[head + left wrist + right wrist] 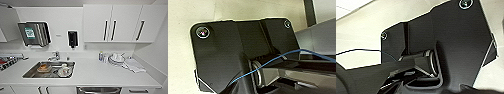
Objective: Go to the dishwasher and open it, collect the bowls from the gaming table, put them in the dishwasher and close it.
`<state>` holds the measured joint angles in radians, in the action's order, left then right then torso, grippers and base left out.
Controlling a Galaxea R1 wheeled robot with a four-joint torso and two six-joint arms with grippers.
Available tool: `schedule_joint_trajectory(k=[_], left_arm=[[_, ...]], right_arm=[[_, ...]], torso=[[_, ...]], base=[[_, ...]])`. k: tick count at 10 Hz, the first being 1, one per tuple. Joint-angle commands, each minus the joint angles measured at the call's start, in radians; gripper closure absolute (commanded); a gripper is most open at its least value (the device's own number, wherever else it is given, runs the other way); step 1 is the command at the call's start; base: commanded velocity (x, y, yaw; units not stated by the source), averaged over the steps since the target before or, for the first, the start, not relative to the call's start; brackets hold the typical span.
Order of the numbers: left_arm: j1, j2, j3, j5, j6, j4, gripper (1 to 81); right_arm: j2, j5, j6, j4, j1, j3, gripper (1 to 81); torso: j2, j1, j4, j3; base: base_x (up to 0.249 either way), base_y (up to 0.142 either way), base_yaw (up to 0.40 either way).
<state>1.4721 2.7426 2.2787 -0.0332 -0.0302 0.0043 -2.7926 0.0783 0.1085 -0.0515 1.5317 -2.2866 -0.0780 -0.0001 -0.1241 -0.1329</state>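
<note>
Hand state for both arms: cannot tell; the wrist views are showing the robot's own dark plates and a thin blue cable (280,57), with pale surfaces behind, and no fingers are making themselves out. Moving outward to the head view: the robot is standing square to a white kitchen table (100,72) that is carrying a recessed stainless-steel sink (30,72) holding used dishes, a chrome tap (55,55) behind it, and a stack of white plates and bowls (116,58) beside a folded white cloth (135,65) toward the right. The stainless-steel-fronted dishwasher (98,90) is sitting under the table edge at the bottom of the view, its horizontal bar handle just peeking out, door apparently closed. White wall cabinets with dark vertical handles (113,23) are hanging above. Judgement: the opening step is pending. To do it well, the torso is needing to bend so the handle is coming fully into view, then one hand is taking the bar centrally and pulling down and outward evenly, with the base leaving room for the door's swing.
</note>
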Motion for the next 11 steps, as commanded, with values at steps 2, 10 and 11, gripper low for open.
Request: schedule_joint_trajectory(k=[2,10,11], left_arm=[[-0.045,-0.018,-0.013,0.052,-0.005,0.002,1.0],[-0.045,-0.016,-0.01,0.053,-0.005,0.0,1.0],[-0.046,-0.016,-0.01,0.053,-0.005,0.0,1.0]], right_arm=[[0.012,-0.052,-0.001,-0.01,-0.044,0.015,1.0],[0.012,-0.052,-0.001,-0.01,-0.047,0.013,1.0],[0.014,-0.052,-0.001,-0.01,-0.046,0.015,1.0]], torso=[[0.0,0.0,0.0,0.0],[0.0,0.0,0.0,0.0],[0.0,0.0,0.0,0.0]], base=[[0.091,-0.035,0.0],[0.09,0.0,0.0],[0.0,0.0,0.0]])
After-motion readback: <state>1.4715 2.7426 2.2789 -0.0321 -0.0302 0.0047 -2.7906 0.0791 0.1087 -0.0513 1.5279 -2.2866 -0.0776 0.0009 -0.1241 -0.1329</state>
